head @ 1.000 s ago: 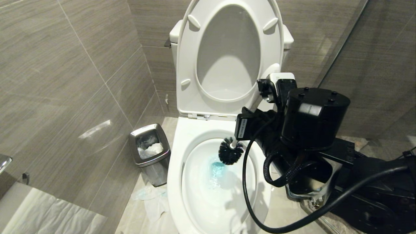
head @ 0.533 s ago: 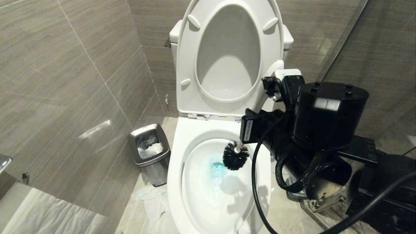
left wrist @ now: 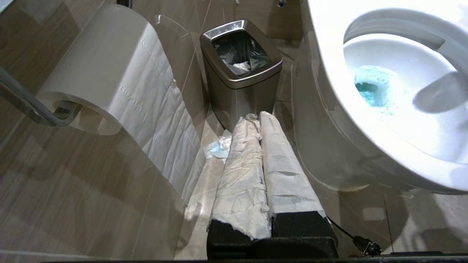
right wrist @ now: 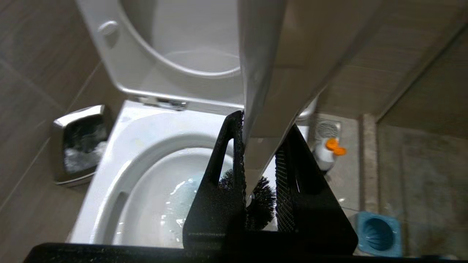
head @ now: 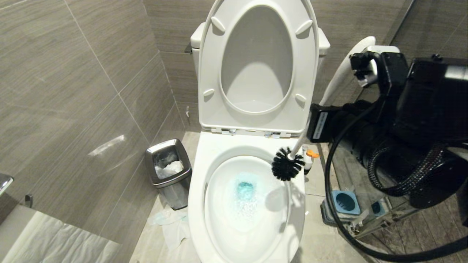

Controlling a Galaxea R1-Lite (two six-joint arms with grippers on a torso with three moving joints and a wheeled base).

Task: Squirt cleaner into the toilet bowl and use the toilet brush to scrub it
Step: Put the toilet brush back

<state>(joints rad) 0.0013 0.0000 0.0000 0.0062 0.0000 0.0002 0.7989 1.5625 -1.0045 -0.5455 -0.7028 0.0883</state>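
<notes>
The toilet bowl (head: pixel 197 190) stands with seat and lid raised, and teal cleaner liquid (head: pixel 244 190) pools in its basin. My right gripper (head: pixel 318 126) is shut on the whitish handle of the toilet brush (head: pixel 287 168). The black bristle head hangs over the bowl's right rim. In the right wrist view the handle (right wrist: pixel 259 73) runs between the fingers of the right gripper (right wrist: pixel 263 122). The cleaner (head: pixel 310 160), white with an orange cap, stands on the floor right of the toilet. My left gripper (left wrist: pixel 257 117), paper-wrapped and shut on nothing, is low beside the bowl (left wrist: pixel 329 73).
A steel bin (head: pixel 168 171) sits left of the toilet, with crumpled tissue (head: pixel 172 223) on the floor beside it. The blue brush holder (head: pixel 345 202) is on the floor at the right, by a glass partition. A paper roll (left wrist: pixel 109 73) hangs on the left wall.
My right arm has swung up and to the right. It carried the brush head from the middle of the basin to above the right rim, uncovering the cleaner and the holder.
</notes>
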